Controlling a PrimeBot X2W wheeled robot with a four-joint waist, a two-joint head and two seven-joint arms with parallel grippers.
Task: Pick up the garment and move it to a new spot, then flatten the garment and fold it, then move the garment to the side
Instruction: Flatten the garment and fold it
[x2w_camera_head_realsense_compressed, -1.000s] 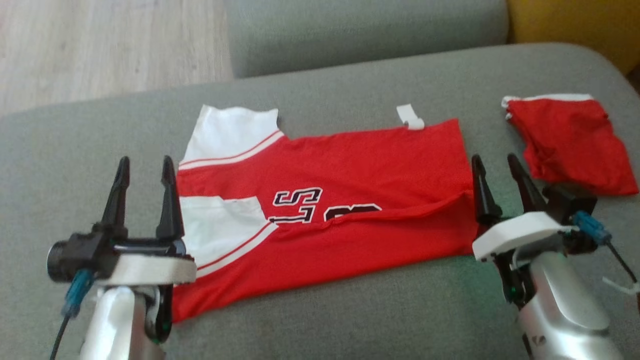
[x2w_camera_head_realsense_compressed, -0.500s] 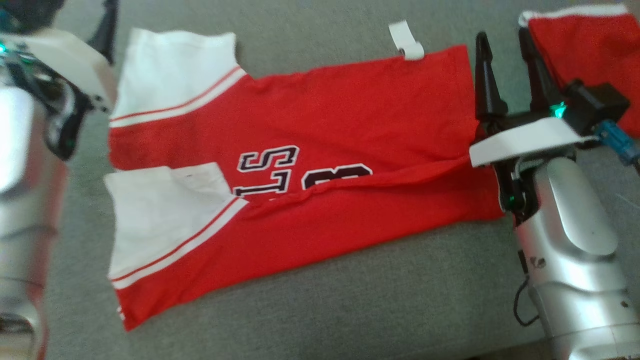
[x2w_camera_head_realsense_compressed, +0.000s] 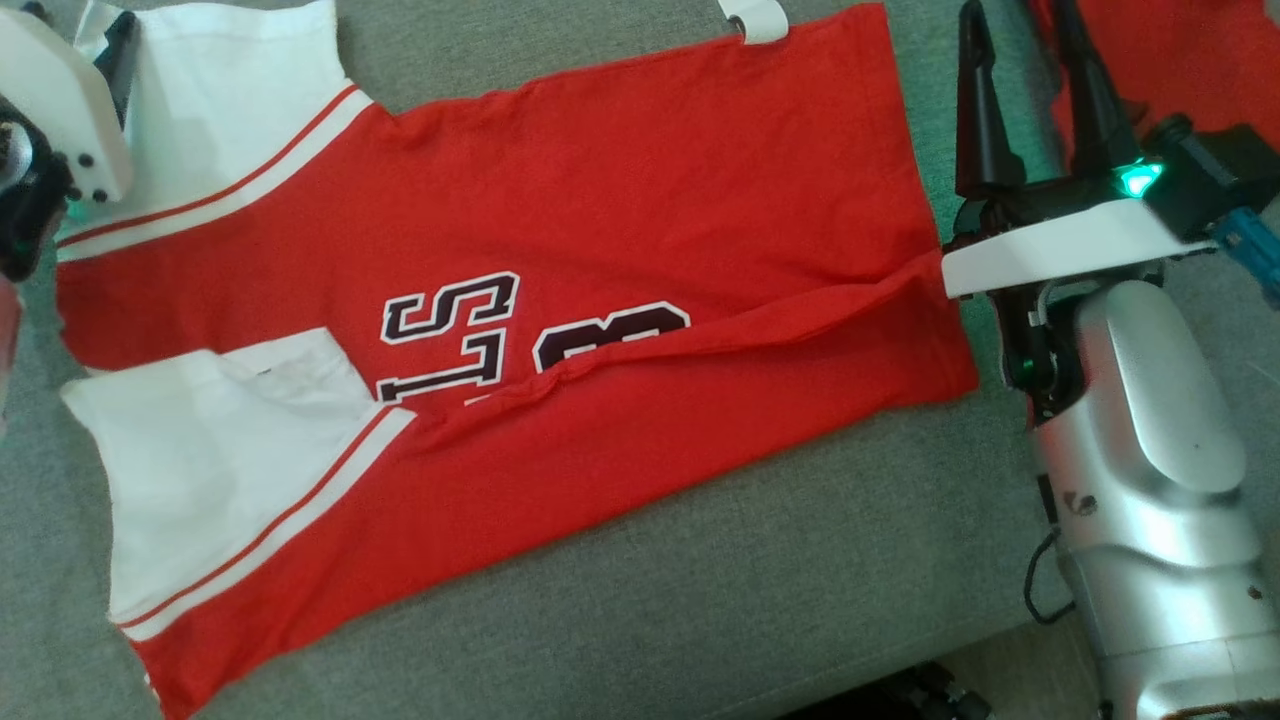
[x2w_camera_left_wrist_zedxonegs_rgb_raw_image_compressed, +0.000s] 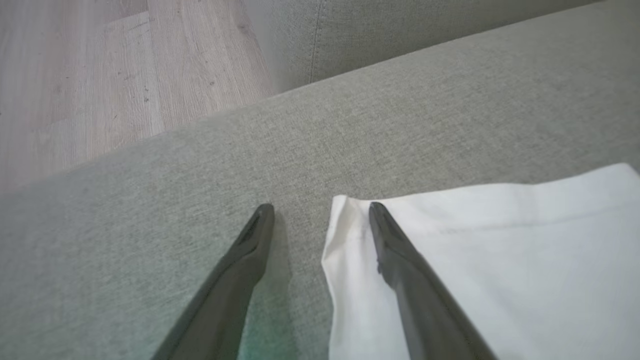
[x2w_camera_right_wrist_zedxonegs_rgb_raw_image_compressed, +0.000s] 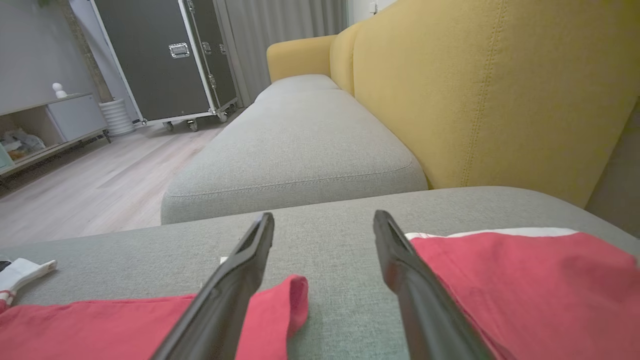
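The red-and-white lettered jersey (x2w_camera_head_realsense_compressed: 620, 200) lies flat on the grey fabric sofa cushion (x2w_camera_head_realsense_compressed: 800, 560), long axis left-to-right, left gripper (x2w_camera_left_wrist_zedxonegs_rgb_raw_image_compressed: 320, 210) spread astride its white sleeve corner (x2w_camera_left_wrist_zedxonegs_rgb_raw_image_compressed: 345, 215), right gripper (x2w_camera_right_wrist_zedxonegs_rgb_raw_image_compressed: 324, 216) spread just beside its hem (x2w_camera_head_realsense_compressed: 935, 250).

The head camera looks steeply down from close above onto the grey sofa seat (x2w_camera_head_realsense_compressed: 700, 600) and the red and white garment (x2w_camera_head_realsense_compressed: 650, 180). The left wrist camera sits low over the seat, facing along the left pincer (x2w_camera_left_wrist_zedxonegs_rgb_raw_image_compressed: 321, 207) toward the wooden floor (x2w_camera_left_wrist_zedxonegs_rgb_raw_image_compressed: 75, 75); it shares the garment's white corner with the head view. The right wrist camera, almost level with the seat, faces along the right pincer (x2w_camera_right_wrist_zedxonegs_rgb_raw_image_compressed: 323, 214) toward the yellow backrest (x2w_camera_right_wrist_zedxonegs_rgb_raw_image_compressed: 475, 90) and shares the garment's red edge.
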